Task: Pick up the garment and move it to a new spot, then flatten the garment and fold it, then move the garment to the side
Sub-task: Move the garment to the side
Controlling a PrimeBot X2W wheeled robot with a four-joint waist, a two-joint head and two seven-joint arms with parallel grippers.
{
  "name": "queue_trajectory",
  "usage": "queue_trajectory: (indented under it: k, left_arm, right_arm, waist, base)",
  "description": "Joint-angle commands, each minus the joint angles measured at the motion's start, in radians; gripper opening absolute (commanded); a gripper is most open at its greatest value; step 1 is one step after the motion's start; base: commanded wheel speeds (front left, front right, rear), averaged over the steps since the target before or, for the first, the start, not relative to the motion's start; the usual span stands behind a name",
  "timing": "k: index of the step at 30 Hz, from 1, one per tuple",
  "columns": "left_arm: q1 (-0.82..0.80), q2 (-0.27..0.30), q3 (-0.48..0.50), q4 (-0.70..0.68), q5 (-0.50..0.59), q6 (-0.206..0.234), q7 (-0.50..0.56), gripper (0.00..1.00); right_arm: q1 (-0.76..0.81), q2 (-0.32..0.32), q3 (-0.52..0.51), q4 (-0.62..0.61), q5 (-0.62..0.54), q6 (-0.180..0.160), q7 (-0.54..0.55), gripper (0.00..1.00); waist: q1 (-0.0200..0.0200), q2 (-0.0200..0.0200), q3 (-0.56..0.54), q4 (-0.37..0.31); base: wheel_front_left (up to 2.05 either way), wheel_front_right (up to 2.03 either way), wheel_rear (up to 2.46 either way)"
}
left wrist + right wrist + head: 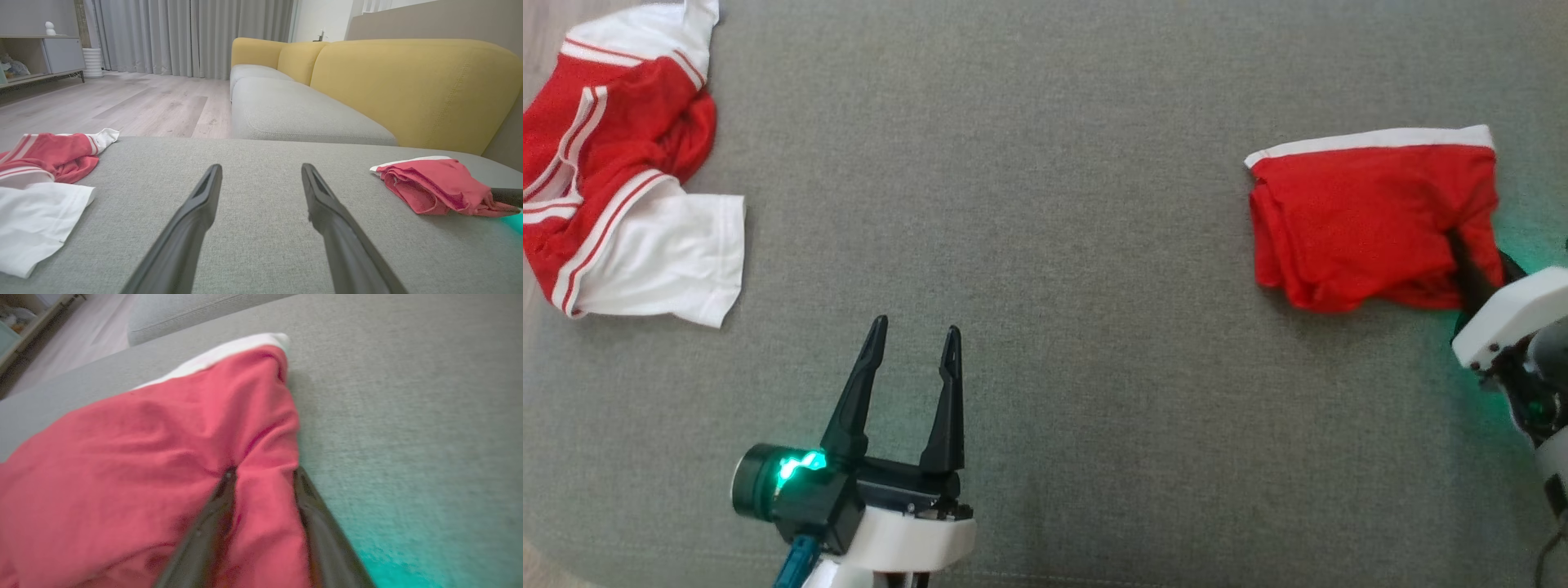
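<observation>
Head view: the folded garment (1364, 220) lies at the right side of the grey cushion (1045, 245). It is a compact red rectangle with a white band along its far edge and loose, rumpled layers at its near edge. The right gripper (1458, 253) enters at the garment's near right corner, one dark finger lying on top of the cloth. The left gripper (915, 327) sits low and centre, jaws spread and empty, well apart from the garment. A second garment in red and white (613, 163) lies crumpled at the far left. Left wrist view: the folded piece rests flat on the cushion, its stacked layers showing along the side, with a yellow sofa back (408, 90) behind. Right wrist view: the right fingers are clenched on a raised ridge of red fabric, which puckers at the left fingertip.
</observation>
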Motion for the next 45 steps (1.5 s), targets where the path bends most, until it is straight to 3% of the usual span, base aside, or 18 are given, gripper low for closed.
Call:
queue_trajectory:
  k: [1, 6, 12, 21, 26, 29, 30, 31, 35, 38, 41, 45]
  left_arm:
    - [-0.025, -0.005, 0.031, -0.033, -0.004, 0.008, -0.005, 1.00]
    - [-0.031, -0.005, 0.039, -0.044, -0.003, 0.011, -0.005, 1.00]
    - [-0.073, -0.005, 0.032, -0.062, 0.010, 0.002, -0.005, 1.00]
    - [-0.161, -0.005, 0.012, -0.094, 0.033, -0.007, -0.005, 1.00]
    - [-0.187, -0.005, -0.001, -0.102, 0.041, -0.014, -0.005, 1.00]
    - [-0.197, -0.005, 0.002, -0.097, 0.045, -0.024, -0.005, 1.00]
    - [-0.200, -0.005, 0.004, -0.093, 0.045, -0.027, -0.005, 1.00]
    - [-0.202, -0.005, 0.006, -0.090, 0.045, -0.029, -0.005, 1.00]
    - [-0.201, -0.005, 0.012, -0.084, 0.041, -0.027, -0.005, 1.00]
    - [-0.184, -0.005, 0.016, -0.073, 0.034, -0.024, -0.005, 1.00]
    - [-0.152, -0.005, 0.025, -0.056, 0.024, -0.020, -0.005, 1.00]
    - [-0.103, -0.005, 0.045, -0.019, 0.003, -0.012, -0.005, 1.00]
  right_arm:
    - [-0.005, -0.023, 0.025, -0.015, 0.011, 0.007, -0.001, 0.00]
    - [-0.020, -0.093, 0.060, -0.008, 0.045, 0.007, -0.048, 0.00]
    - [-0.056, -0.262, 0.075, -0.002, 0.005, 0.007, -0.041, 0.00]
    - [-0.100, -0.520, -0.036, -0.012, -0.067, 0.007, -0.056, 0.00]
    - [-0.097, -0.580, -0.108, -0.003, -0.137, 0.007, -0.048, 0.00]
    - [-0.099, -0.583, -0.159, 0.013, -0.196, 0.007, -0.059, 0.00]
    - [-0.101, -0.580, -0.181, 0.024, -0.219, 0.007, -0.065, 0.71]
    - [-0.103, -0.571, -0.201, 0.033, -0.240, 0.007, -0.073, 1.00]
    - [-0.107, -0.535, -0.247, 0.043, -0.321, 0.007, -0.111, 1.00]
    - [-0.110, -0.463, -0.279, 0.040, -0.425, 0.007, -0.172, 1.00]
    - [-0.097, -0.349, -0.285, 0.021, -0.484, 0.007, -0.229, 1.00]
    - [-0.015, -0.175, -0.259, -0.031, -0.468, 0.007, -0.291, 1.00]
  waist:
    - [0.0000, 0.0000, 0.007, -0.001]
    - [0.0000, 0.0000, 0.037, -0.039]
    - [0.0000, 0.0000, 0.128, -0.101]
    - [0.0000, 0.0000, 0.282, -0.146]
    - [0.0000, 0.0000, 0.326, -0.154]
    - [0.0000, 0.0000, 0.331, -0.153]
    - [0.0000, 0.0000, 0.327, -0.151]
    - [0.0000, 0.0000, 0.321, -0.148]
    - [0.0000, 0.0000, 0.286, -0.139]
    - [0.0000, 0.0000, 0.221, -0.132]
    - [0.0000, 0.0000, 0.135, -0.126]
    - [0.0000, 0.0000, 0.001, -0.105]
  base:
    - [0.00, 0.00, 0.00]
    - [0.00, 0.00, 0.00]
    - [0.00, 0.00, 0.00]
    - [0.00, 0.00, 0.00]
    - [0.00, 0.00, 0.00]
    - [0.00, 0.00, 0.00]
    - [0.00, 0.00, 0.00]
    - [0.00, 0.00, 0.00]
    - [0.00, 0.00, 0.00]
    - [0.00, 0.00, 0.00]
    - [0.00, 0.00, 0.00]
    - [0.00, 0.00, 0.00]
